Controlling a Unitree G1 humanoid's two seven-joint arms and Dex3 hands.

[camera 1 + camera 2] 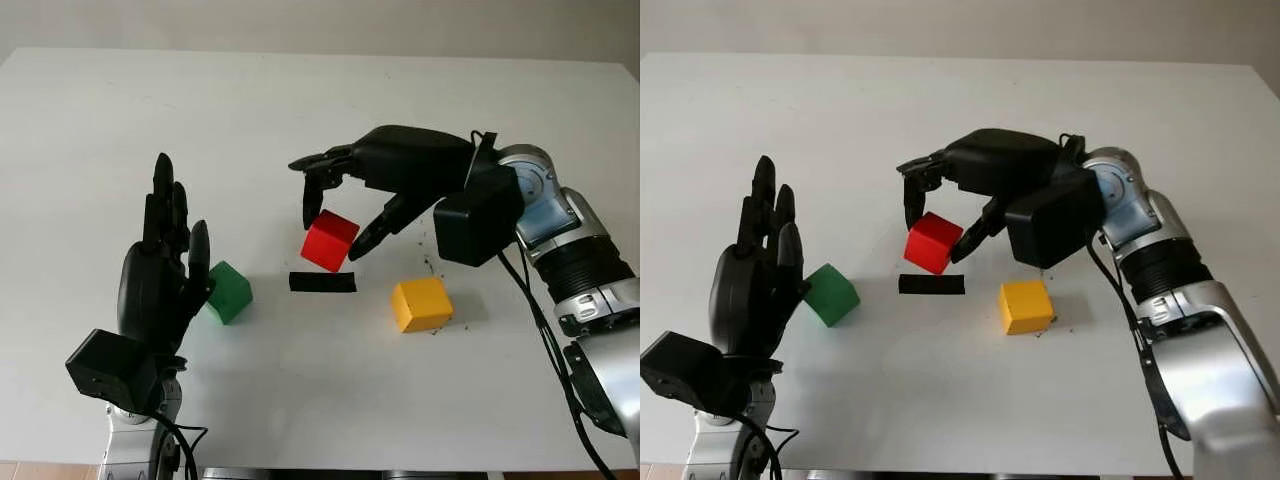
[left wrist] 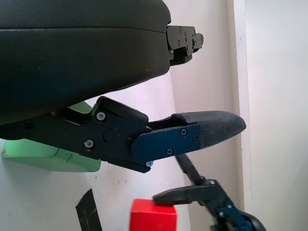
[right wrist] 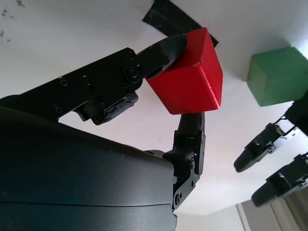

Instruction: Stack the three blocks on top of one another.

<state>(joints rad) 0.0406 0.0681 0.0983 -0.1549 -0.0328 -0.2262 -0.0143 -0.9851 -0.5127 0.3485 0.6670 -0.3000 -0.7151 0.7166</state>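
**Red block held in the right robot hand above the tabletop**

The right robot hand [image 1: 335, 205] is closed on the red block [image 1: 329, 240], its fingers [image 3: 163, 50] pinching opposite faces. The block is tilted and appears lifted well above the white tabletop [image 1: 300, 100], above the far end of a strip of black tape [image 1: 322, 282].

The yellow block [image 1: 421, 304] sits on the tabletop near the tape, on the right side, apart from the red one. The green block [image 1: 229, 291] sits on the other side of the tape, just beside the left robot hand [image 1: 165, 265].

The left robot hand is open, upright, holding nothing, its palm side toward the green block. No block is stacked on another yet.
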